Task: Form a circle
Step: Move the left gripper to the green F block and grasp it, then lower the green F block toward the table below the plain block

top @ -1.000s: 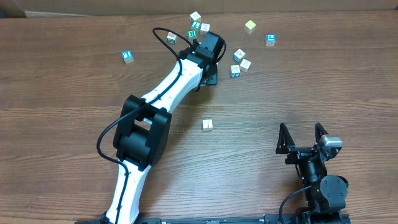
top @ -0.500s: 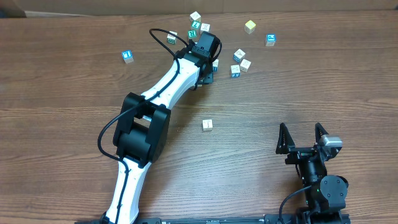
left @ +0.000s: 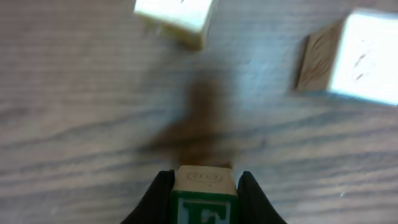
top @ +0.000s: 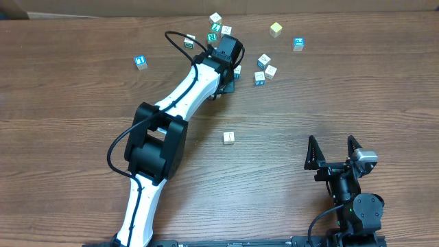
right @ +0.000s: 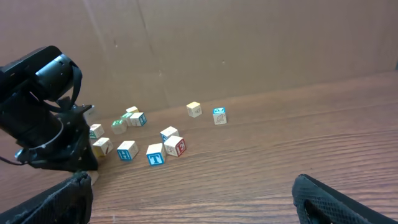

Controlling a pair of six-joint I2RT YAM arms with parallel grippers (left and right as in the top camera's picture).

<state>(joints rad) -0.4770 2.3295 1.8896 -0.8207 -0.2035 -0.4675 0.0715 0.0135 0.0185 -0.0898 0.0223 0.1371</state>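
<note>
My left claw (left: 205, 182) is clamped on a small wooden alphabet cube with a cream top and a green letter face (left: 205, 205). Its black fingers press both sides of the cube, low over the brown wood-grain tabletop (left: 74, 112). No circle exists yet. The other little cubes lie loose: a few just beyond the claw's tip (top: 217, 27), three off to its right (top: 264, 68), and one lone cream cube (top: 228, 138) well behind it.

My worry is the hold. The fingers seem to catch the cube near their tips, so I judge it could twist or pop free on a quick lift. A plain cream cube ahead-left (left: 176, 15) and another ahead-right (left: 357, 59) sit close, and a low carry forward would knock them. The wrist view is blurred, which makes judging the spacing hard.

My right claw (top: 331, 147) sits far off, jaws spread wide and empty.
</note>
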